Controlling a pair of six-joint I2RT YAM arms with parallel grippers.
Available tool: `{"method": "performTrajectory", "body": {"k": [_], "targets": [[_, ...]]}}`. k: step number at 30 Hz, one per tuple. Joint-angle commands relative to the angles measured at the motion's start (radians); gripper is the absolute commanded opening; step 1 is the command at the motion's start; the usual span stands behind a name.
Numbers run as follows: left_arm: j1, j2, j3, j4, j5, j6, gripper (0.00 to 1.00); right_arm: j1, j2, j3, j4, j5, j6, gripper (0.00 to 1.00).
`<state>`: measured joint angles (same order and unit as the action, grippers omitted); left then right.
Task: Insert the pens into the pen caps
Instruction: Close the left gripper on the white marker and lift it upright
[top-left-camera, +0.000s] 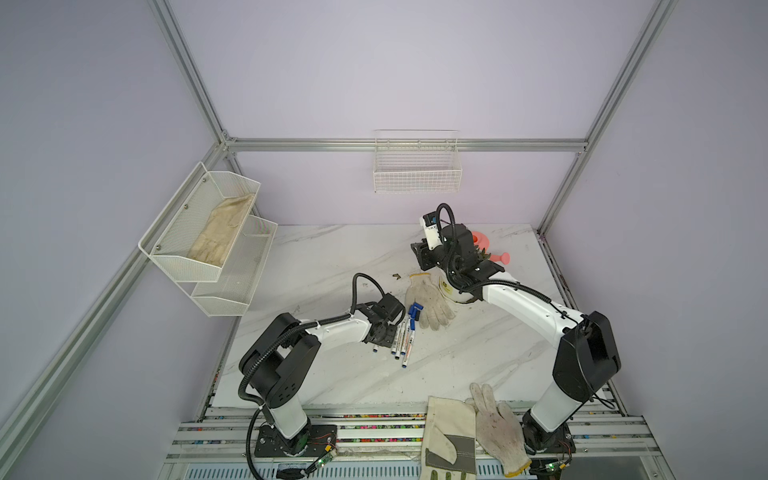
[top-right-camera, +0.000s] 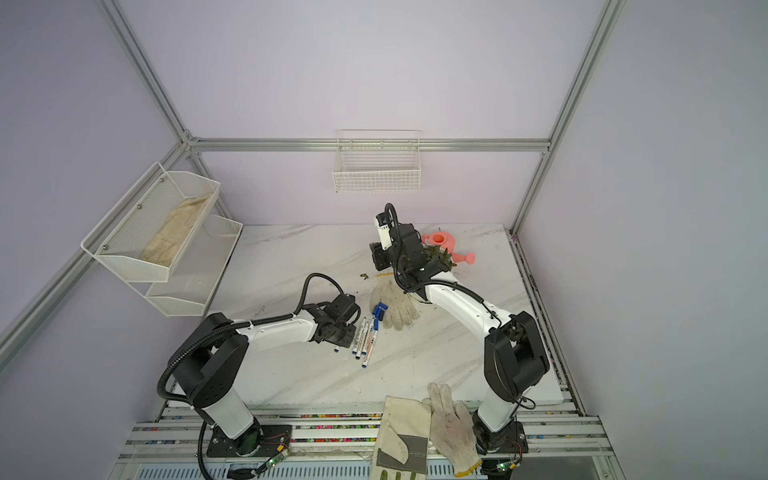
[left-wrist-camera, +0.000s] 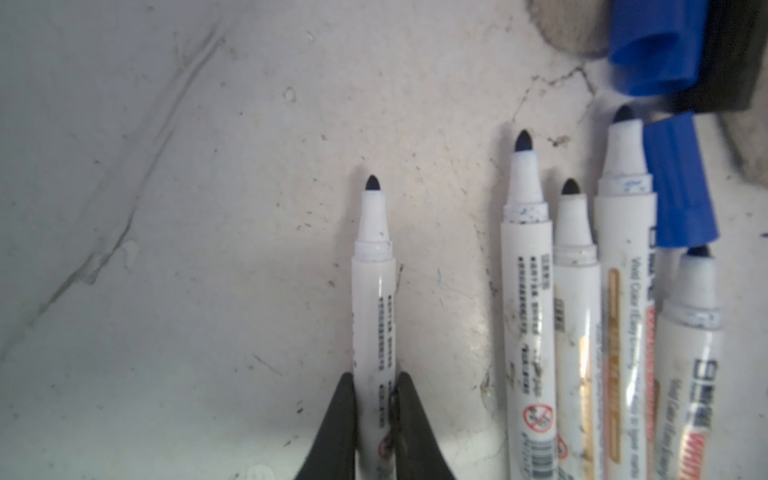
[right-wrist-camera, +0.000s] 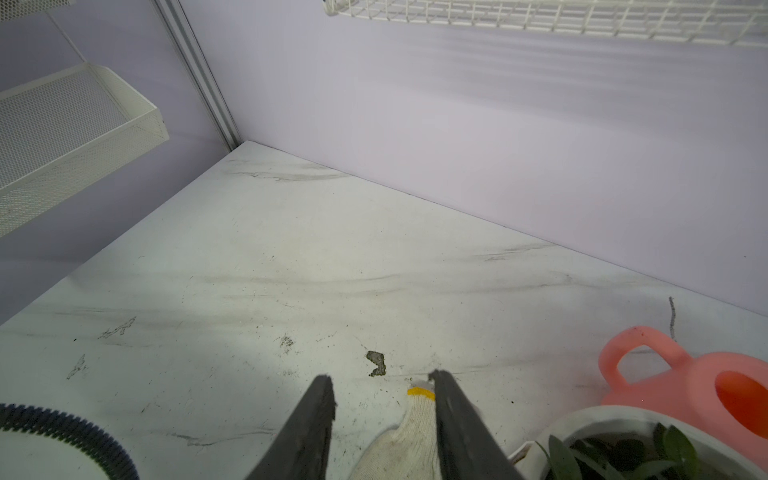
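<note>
My left hand (left-wrist-camera: 374, 380) is clamped on the lower barrel of one white pen (left-wrist-camera: 373, 291), its dark tip bare and pointing away from me. That pen lies on the bench (right-wrist-camera: 291, 249), near the knitted glove (top-left-camera: 430, 301) in the middle, on the side nearer my left arm. The four other pens (left-wrist-camera: 575, 311) lie in a tight row between my pen and the glove, apart from mine, all uncapped. The pen caps (top-left-camera: 415, 311), mostly blue, sit loose right against the glove's edge, at the pens' tip end.

My right hand (right-wrist-camera: 380, 380) hovers over the glove's cuff end with its fingers apart and nothing gripped.

No cap is held yet, and that seems the main risk. If I push the tip into a cap lying free, the cap will likely skid away or tuck under the glove. My grip is far from the tip, so the pen may pivot between my fingers under pressure. If my right hand reaches for a cap, it could snag the knit or scatter the other caps.
</note>
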<state>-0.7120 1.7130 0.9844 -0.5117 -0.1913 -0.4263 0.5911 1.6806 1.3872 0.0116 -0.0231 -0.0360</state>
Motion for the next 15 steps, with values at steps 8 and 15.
{"method": "performTrajectory", "body": {"k": [8, 15], "targets": [[0.034, -0.085, 0.083, 0.095, -0.062, -0.06, 0.0, 0.0, -0.027, -0.014, 0.0, -0.034, -0.024, 0.44], [0.132, -0.26, 0.026, 0.498, 0.049, -0.072, 0.0, -0.004, -0.004, 0.05, -0.081, -0.205, 0.006, 0.45]]}}
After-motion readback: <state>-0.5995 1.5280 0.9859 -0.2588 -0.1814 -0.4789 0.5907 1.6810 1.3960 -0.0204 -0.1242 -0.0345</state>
